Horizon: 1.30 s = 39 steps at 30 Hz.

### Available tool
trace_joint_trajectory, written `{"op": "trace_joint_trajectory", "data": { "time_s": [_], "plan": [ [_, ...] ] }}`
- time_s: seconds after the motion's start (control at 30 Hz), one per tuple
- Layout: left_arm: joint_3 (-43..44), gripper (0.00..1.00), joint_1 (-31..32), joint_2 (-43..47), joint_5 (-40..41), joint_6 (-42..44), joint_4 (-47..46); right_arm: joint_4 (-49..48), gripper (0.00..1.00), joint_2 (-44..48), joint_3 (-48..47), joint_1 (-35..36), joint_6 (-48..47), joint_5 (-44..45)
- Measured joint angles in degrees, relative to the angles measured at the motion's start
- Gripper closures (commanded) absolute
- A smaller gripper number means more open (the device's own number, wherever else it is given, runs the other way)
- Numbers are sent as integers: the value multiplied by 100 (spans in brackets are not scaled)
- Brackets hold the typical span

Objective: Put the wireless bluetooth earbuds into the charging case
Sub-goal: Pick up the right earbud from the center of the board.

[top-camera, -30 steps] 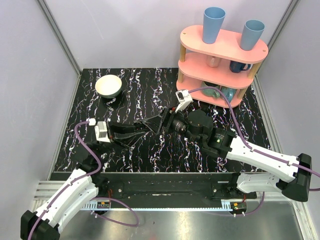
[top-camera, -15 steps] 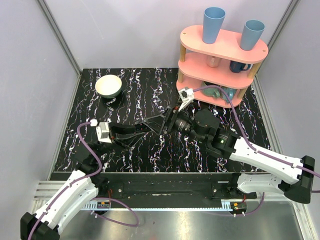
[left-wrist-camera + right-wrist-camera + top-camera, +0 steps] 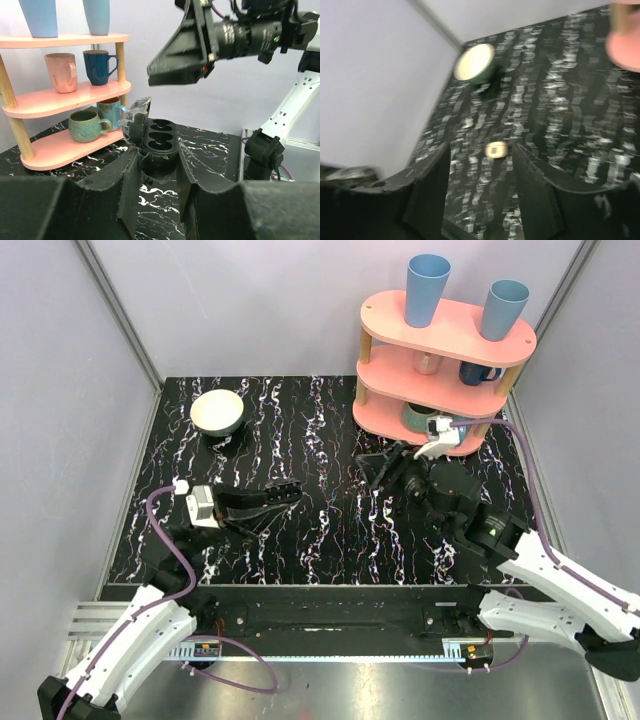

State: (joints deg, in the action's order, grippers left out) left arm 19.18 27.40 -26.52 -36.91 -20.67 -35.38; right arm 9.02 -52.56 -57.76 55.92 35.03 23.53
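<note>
My left gripper [image 3: 288,487] [image 3: 157,152] is shut on the charging case [image 3: 159,137], held well above the table. The case looks dark here, open, with oval wells and a clear lid [image 3: 136,116] standing up at its left. I see no earbud in the wells. My right gripper [image 3: 383,466] [image 3: 481,148] is open and empty, raised to the right of the case; it hangs at the top of the left wrist view [image 3: 190,50]. In the blurred right wrist view a small cream rounded piece [image 3: 495,149] with a darker centre lies on the table; I cannot tell whether it is an earbud.
A cream bowl [image 3: 217,412] [image 3: 474,61] stands at the back left. A pink three-tier shelf [image 3: 440,350] [image 3: 65,95] with cups and mugs stands at the back right, close behind my right gripper. Grey walls enclose the black marbled table [image 3: 320,530].
My right gripper has drawn back from the left gripper's tip, moving right toward the shelf. The left gripper has stayed put with the case in it.
</note>
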Motion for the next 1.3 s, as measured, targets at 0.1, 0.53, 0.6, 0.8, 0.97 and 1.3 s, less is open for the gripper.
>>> {"op": "trace_joint_trajectory", "data": {
  "time_s": [0.1,0.53,0.6,0.8,0.97,1.3],
  "plan": [
    [90,100,-2,107,0,83,138,732,52,256,240,-586,107,175],
    [212,100,0,199,-42,313,592,1998,67,214,2441,-2509,892,-382],
    [212,100,0,199,-42,313,588,1825,68,61,2590,-2682,922,-625],
    [212,100,0,214,-46,310,579,1078,68,-686,2719,-3182,898,-1300],
    [212,100,0,306,-48,310,575,610,69,-1307,2693,-3447,787,-1725],
    [212,100,0,330,-48,310,590,188,69,-2039,2297,-3838,507,-2070]
  ]
}}
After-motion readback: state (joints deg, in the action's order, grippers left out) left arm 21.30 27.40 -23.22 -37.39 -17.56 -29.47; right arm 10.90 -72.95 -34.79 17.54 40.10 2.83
